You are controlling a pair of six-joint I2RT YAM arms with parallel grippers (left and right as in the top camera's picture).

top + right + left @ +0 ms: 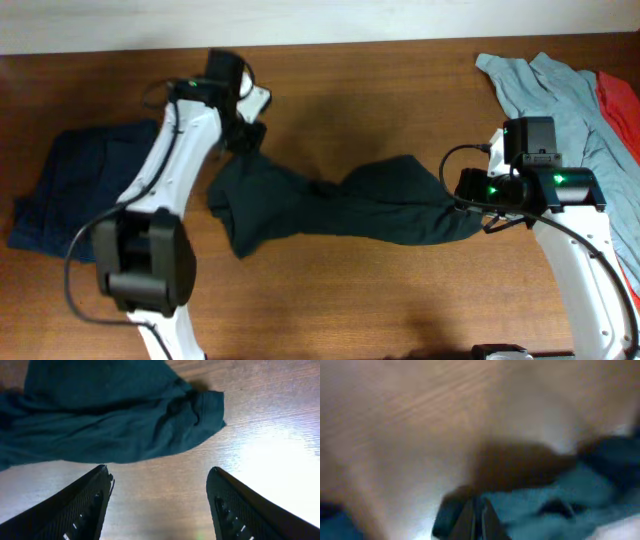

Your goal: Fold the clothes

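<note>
T-shirt: bunched on table, between my arms | handling: light, limp, slides easily; pinch hem corners | right gripper: spread wide, empty, just right of T-shirt | left gripper: at T-shirt's upper-left corner, blurred, gripping the cloth | overhead alone shows full spread; right wrist shows hem edge

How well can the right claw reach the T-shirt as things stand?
Probably yes. The right claw is open and raised, the T-shirt lies just ahead of it, and only bare table is between them.
</note>
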